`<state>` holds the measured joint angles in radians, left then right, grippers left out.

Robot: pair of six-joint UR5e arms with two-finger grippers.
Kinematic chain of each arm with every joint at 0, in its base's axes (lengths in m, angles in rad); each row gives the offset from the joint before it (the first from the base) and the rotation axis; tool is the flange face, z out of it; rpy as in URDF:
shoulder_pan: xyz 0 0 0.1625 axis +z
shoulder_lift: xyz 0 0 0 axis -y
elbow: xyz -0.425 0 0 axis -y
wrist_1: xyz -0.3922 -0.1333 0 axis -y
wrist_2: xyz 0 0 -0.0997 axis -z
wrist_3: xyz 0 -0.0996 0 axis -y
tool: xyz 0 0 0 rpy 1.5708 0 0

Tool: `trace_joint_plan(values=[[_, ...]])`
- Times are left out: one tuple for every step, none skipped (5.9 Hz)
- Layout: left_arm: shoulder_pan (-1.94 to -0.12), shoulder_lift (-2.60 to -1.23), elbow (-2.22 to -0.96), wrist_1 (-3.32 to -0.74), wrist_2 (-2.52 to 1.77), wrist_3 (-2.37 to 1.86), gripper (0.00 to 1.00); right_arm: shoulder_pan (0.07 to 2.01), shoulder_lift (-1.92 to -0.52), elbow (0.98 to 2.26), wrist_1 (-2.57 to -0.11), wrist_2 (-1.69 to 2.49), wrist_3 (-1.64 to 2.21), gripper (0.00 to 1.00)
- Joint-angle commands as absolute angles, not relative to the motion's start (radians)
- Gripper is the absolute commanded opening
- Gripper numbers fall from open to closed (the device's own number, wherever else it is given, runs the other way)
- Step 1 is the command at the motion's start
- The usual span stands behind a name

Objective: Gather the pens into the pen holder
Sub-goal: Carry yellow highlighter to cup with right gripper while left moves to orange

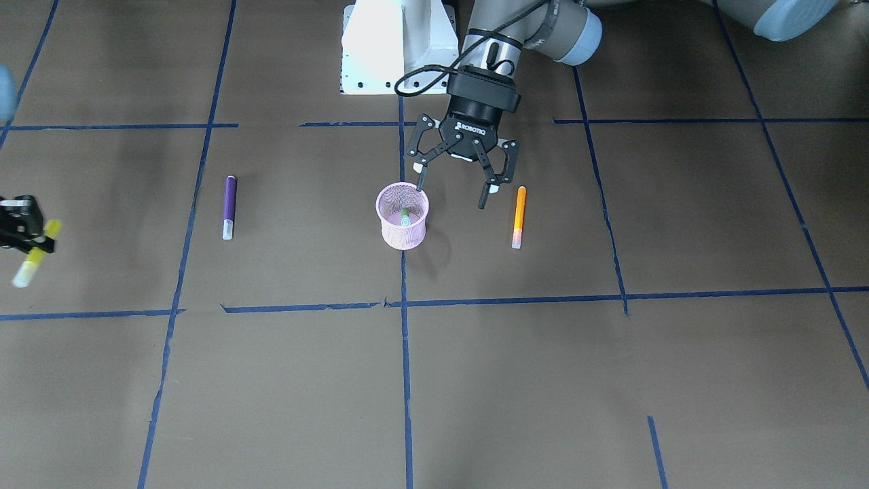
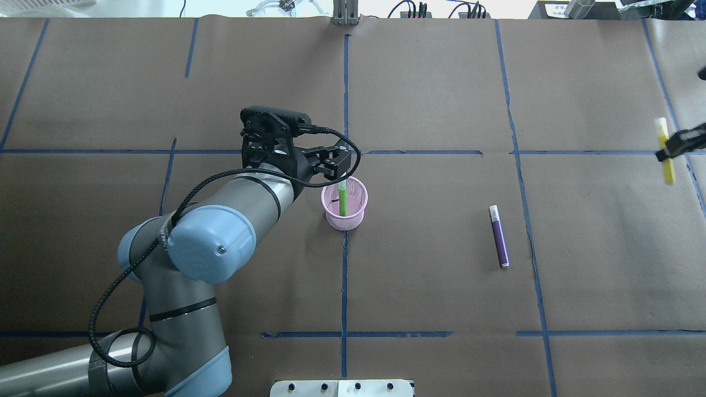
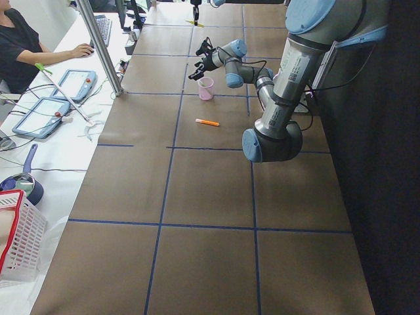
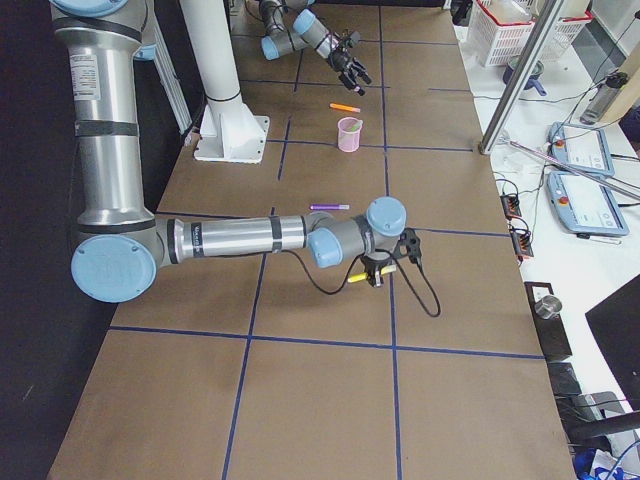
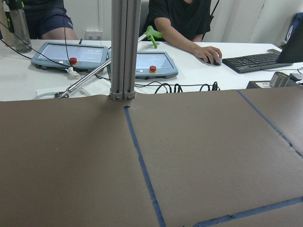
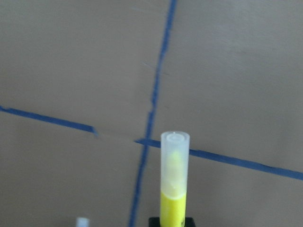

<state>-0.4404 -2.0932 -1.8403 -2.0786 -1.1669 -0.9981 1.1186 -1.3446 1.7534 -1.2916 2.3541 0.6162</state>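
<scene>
Overhead exterior view showed the green pen standing in the pen holder mid-table, far from every edge, so that one counted as collected. The left gripper hung over the holder's rim, fingers spread wide, empty. The right gripper, near the right edge, was clamped on a yellow pen. The orange pen and purple pen lay flat either side of the holder. Likely next: carry yellow over and drop it upright, with the left arm clear first.

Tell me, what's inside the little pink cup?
A slim green pen stands inside the round pink wire-mesh cup. Nothing else shows in there, though the pen covers part of the bottom.
</scene>
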Motion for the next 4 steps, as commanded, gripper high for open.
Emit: trace_joint_plan(values=[[-0.483,-2.059,-1.833,-2.065,-1.28,-0.977,0.98,0.894,-1.144,1.804,-1.292,2.175,0.991,0.0],[-0.503,-2.043,-1.821,-2.063,-1.325,-0.977,0.98,0.785,-1.056,1.805,-1.292,2.051,1.131,0.0],[-0.524,-2.011,-1.819,-2.059,-1.379,-0.977,0.98,0.685,-0.995,1.805,-1.292,1.901,1.249,0.0],[-0.558,-2.005,-1.818,-1.958,-1.504,-0.977,0.98,0.585,-0.95,1.799,-1.292,1.737,1.305,0.0]])
